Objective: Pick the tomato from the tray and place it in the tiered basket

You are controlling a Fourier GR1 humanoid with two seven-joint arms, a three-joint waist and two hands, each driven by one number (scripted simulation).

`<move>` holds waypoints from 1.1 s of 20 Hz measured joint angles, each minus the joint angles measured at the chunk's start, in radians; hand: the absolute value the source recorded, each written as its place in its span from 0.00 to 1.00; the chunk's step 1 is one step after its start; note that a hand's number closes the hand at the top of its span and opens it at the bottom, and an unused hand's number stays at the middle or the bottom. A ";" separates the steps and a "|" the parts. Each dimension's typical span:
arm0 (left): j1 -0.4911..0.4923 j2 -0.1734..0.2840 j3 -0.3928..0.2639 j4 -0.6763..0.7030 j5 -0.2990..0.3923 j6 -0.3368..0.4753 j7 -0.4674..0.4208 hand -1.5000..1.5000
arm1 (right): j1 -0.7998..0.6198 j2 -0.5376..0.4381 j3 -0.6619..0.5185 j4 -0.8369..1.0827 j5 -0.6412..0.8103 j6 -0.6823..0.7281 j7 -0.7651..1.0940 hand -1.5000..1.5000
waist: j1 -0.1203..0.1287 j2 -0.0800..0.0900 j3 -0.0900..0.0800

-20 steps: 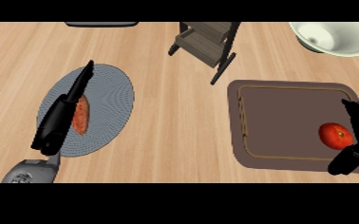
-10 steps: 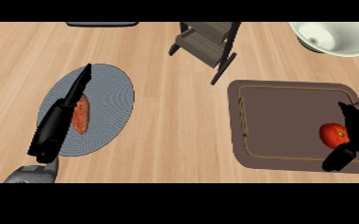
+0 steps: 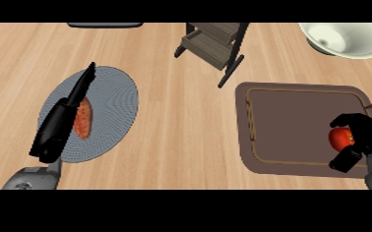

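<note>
Fingers [image 3: 347, 119] of the right hand [image 3: 356, 147] are curled round the tomato [image 3: 339, 139], with the thumb tucked below it, so the red fruit shows only between the black digits. One tomato is present, and it sits at the right end of the tray [image 3: 291, 123], near the tray's right edge (whether it rests on the tray floor or is raised clear of it cannot be told from this steep angle).

One tray is counted: brown, rectangular with rounded corners and a raised inner border, lying on the wooden counter [image 3: 181, 128] at the right. Apart from the tomato and the hand, nothing else shows inside it.

One tiered basket [image 3: 214, 44] stands at the top centre, dark-framed with tan shelves, close to the tray's upper left corner. No contents are visible in the tiers that show.

One round grey plate [image 3: 109, 108] lies at the left of the counter. It holds one reddish-orange oblong item [image 3: 84, 120], which is partly covered by the left hand [image 3: 62, 123]. That hand lies across the plate with fingers straight and together, pointing toward the top of the view, clasping nothing.

One pale bowl [image 3: 341, 39] is cut off by the upper right corner; its interior appears bare.
</note>
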 measured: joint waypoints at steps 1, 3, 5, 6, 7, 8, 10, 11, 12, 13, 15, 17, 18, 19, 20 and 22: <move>0.002 -0.002 0.004 0.014 -0.004 0.000 -0.017 0.50 | 0.006 0.002 0.000 -0.008 0.012 -0.005 -0.017 1.00 | -0.001 0.000 0.000; 0.005 -0.004 0.011 0.006 -0.004 -0.006 -0.015 0.50 | 0.007 0.010 0.003 -0.005 0.047 -0.028 -0.055 1.00 | 0.000 -0.001 -0.002; -0.016 -0.016 0.013 0.026 -0.012 -0.003 -0.014 0.50 | 0.012 0.014 0.006 -0.021 0.079 -0.035 -0.073 1.00 | -0.002 -0.001 -0.002; -0.002 -0.006 0.024 0.019 -0.007 -0.013 -0.026 0.50 | 0.013 0.014 0.005 -0.022 0.094 -0.046 -0.088 1.00 | -0.001 -0.001 -0.002; 0.003 -0.008 0.022 0.006 -0.010 -0.014 -0.018 0.50 | 0.019 0.014 0.004 -0.039 0.107 -0.051 -0.094 1.00 | -0.002 -0.001 -0.001; 0.000 -0.008 0.024 0.002 -0.009 -0.020 -0.012 0.50 | 0.014 0.014 -0.001 -0.050 0.116 -0.053 -0.100 1.00 | -0.001 -0.001 0.000; 0.013 -0.007 0.029 0.001 -0.009 -0.028 -0.022 0.50 | 0.002 0.024 -0.003 -0.068 0.145 -0.068 -0.101 1.00 | 0.001 0.000 0.002; 0.004 -0.013 0.026 0.011 -0.019 -0.024 -0.020 0.50 | -0.002 0.015 -0.015 -0.092 0.147 -0.056 -0.095 1.00 | -0.001 0.000 0.003; 0.003 -0.012 0.032 0.025 -0.017 -0.026 -0.027 0.50 | -0.011 0.006 -0.031 -0.130 0.138 -0.027 -0.070 1.00 | -0.002 0.000 0.003; 0.014 -0.015 0.029 0.006 -0.016 -0.029 -0.022 0.50 | -0.017 -0.002 -0.051 -0.160 0.133 -0.006 -0.043 1.00 | -0.002 0.000 0.003; 0.014 -0.011 0.039 0.009 -0.013 -0.030 -0.023 0.50 | -0.024 -0.042 -0.110 -0.242 0.095 0.065 0.018 1.00 | -0.010 -0.003 0.003; 0.013 -0.020 0.034 0.007 -0.021 -0.022 -0.018 0.50 | -0.044 -0.069 -0.173 -0.317 0.051 0.136 0.095 1.00 | -0.016 -0.005 0.002; 0.013 -0.018 0.037 -0.001 -0.019 -0.025 -0.011 0.50 | -0.054 -0.082 -0.203 -0.357 0.029 0.171 0.131 1.00 | -0.016 -0.005 0.002; 0.024 -0.023 0.030 -0.014 -0.024 -0.022 -0.009 0.50 | -0.065 -0.095 -0.237 -0.391 0.004 0.199 0.156 1.00 | -0.015 -0.006 0.003; 0.032 -0.021 0.031 -0.020 -0.021 -0.027 -0.005 0.50 | -0.080 -0.112 -0.272 -0.423 -0.025 0.227 0.170 1.00 | -0.015 -0.006 0.003; 0.038 -0.021 0.034 -0.021 -0.021 -0.028 -0.009 0.50 | -0.107 -0.137 -0.341 -0.483 -0.082 0.267 0.188 1.00 | -0.015 -0.006 0.002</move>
